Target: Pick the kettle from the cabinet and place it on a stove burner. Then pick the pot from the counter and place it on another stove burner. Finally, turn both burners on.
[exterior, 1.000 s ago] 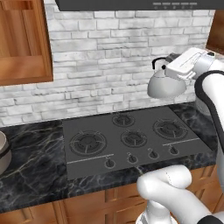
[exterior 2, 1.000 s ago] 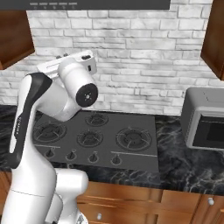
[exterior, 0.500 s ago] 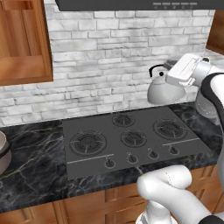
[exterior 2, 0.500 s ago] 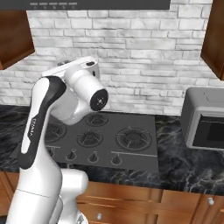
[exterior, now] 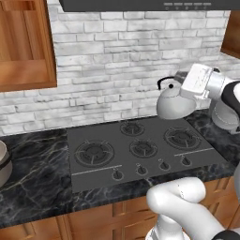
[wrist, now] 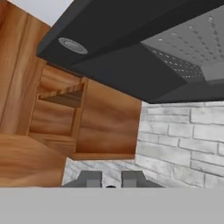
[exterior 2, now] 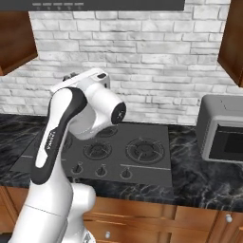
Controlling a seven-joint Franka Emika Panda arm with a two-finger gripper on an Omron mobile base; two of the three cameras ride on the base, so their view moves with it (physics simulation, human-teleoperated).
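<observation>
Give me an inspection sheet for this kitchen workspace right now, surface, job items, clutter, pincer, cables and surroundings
Surface: black marble counter with a dark grey cooktop set in it; nothing stands on the burners.
Job's things: kettle hangs in the air above the right rear of the cooktop, carried by the arm; pot sits on the counter at the far left edge, partly cut off; cabinet on the wall upper left.
Clutter: nothing seen.
Pincer: pincer shut, the kettle's thin black handle between its fingers.
Cables: nothing seen.
Surroundings: white brick wall, dark range hood overhead, grey microwave on the counter right of the cooktop.
</observation>
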